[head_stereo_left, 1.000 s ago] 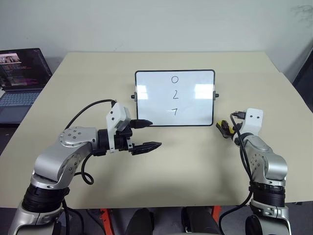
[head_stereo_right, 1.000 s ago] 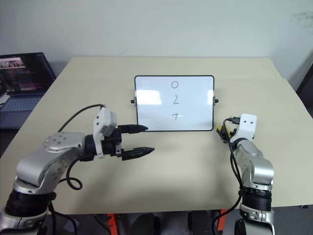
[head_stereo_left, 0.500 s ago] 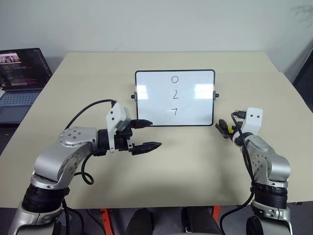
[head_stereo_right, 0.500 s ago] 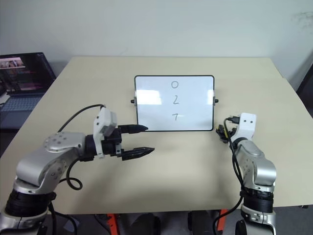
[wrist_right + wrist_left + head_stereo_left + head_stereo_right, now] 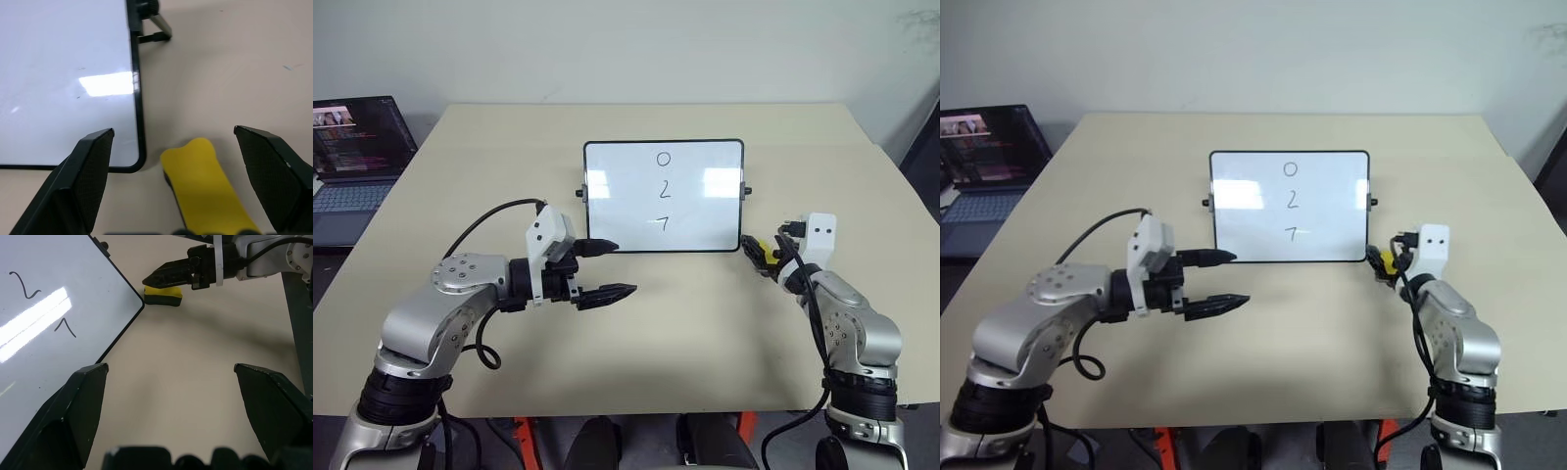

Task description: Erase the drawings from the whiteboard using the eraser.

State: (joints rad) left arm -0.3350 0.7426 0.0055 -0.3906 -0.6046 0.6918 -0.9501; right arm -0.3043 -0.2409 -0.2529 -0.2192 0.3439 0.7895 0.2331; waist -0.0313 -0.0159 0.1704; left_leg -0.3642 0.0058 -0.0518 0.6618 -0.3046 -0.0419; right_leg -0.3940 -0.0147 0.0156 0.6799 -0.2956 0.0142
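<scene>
lying flat, small yellow eraser [image 5: 208, 193] (dark underside) between wide-apart right tool [image 5: 171, 186] fingers

One whiteboard [image 5: 663, 196], three drawings [image 5: 663, 189], one eraser [image 5: 205, 191], one laptop [image 5: 352, 162], perhaps more unseen.

Bright, even light; whiteboard [image 5: 663, 196] glare.

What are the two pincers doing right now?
Left pincer: open, empty.
Right pincer: open around the eraser, not yet gripping.
</scene>
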